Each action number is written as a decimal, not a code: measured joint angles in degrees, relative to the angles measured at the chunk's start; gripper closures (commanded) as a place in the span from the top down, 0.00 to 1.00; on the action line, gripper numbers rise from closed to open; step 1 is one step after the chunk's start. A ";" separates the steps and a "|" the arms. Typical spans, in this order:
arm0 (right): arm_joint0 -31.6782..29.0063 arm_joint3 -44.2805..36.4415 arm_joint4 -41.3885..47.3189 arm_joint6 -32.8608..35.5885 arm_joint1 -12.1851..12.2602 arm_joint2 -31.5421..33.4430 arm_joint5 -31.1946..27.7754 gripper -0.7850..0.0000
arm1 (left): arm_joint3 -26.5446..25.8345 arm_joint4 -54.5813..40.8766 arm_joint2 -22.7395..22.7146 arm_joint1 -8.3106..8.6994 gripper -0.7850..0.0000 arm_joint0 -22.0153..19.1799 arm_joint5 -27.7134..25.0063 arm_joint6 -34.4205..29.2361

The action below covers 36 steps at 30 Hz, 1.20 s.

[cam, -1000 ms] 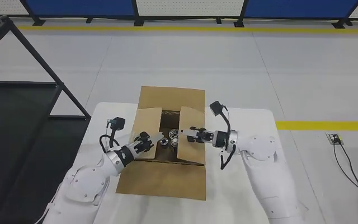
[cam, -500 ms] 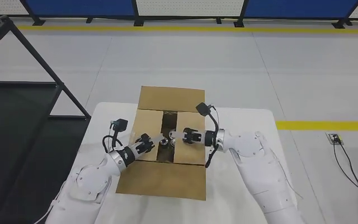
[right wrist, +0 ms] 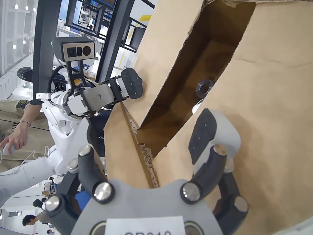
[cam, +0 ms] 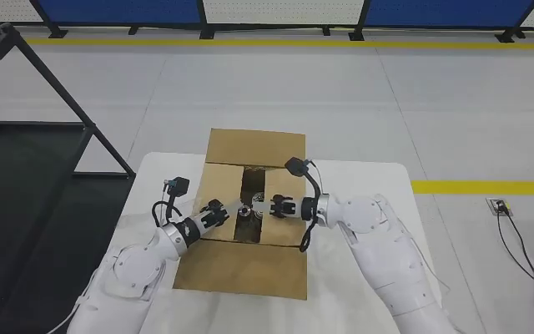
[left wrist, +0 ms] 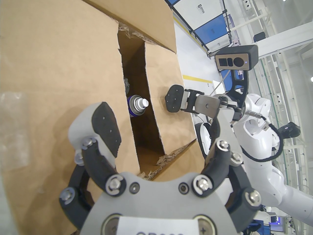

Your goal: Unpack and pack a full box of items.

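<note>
Box (cam: 242,271) sits mid tabletop (cam: 367,179), inner flaps (cam: 219,182) half shut with a narrow gap between them. Left pincer (cam: 219,209) and right pincer (cam: 265,206) are both at that gap.

Left wrist: left pincer (left wrist: 159,133) spread wide, empty, over one flap. Spray can (left wrist: 137,105) stands upright down in the gap.

Right wrist: right pincer (right wrist: 151,138) also wide, empty, at a flap edge. Grey ring-shaped part (right wrist: 205,88) lies inside.

Risk: the gap looks tight. Reaching in now could snag a flap, drag the box or tip the spray can.
</note>
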 measured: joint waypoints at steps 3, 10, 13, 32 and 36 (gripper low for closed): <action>0.12 0.16 0.18 -0.16 0.12 -0.35 0.11 1.00 | 0.38 -0.05 0.27 -0.06 1.00 -0.21 0.18 0.45; -0.18 -0.60 0.84 -0.64 0.51 -0.18 -0.56 1.00 | 0.20 -0.01 0.32 -0.04 1.00 -0.09 0.13 0.55; -0.86 -1.99 1.73 -0.62 0.83 0.24 -1.22 1.00 | -0.94 -0.41 -0.05 0.02 1.00 0.35 -0.12 0.71; -5.20 -6.28 10.40 -8.49 2.87 6.45 -6.69 1.00 | -12.56 -10.76 -16.78 1.83 1.00 8.62 -5.80 0.82; -6.54 -7.23 10.95 -10.41 3.18 7.63 -7.44 1.00 | -12.18 -11.98 -23.37 2.63 1.00 12.25 -9.00 -2.13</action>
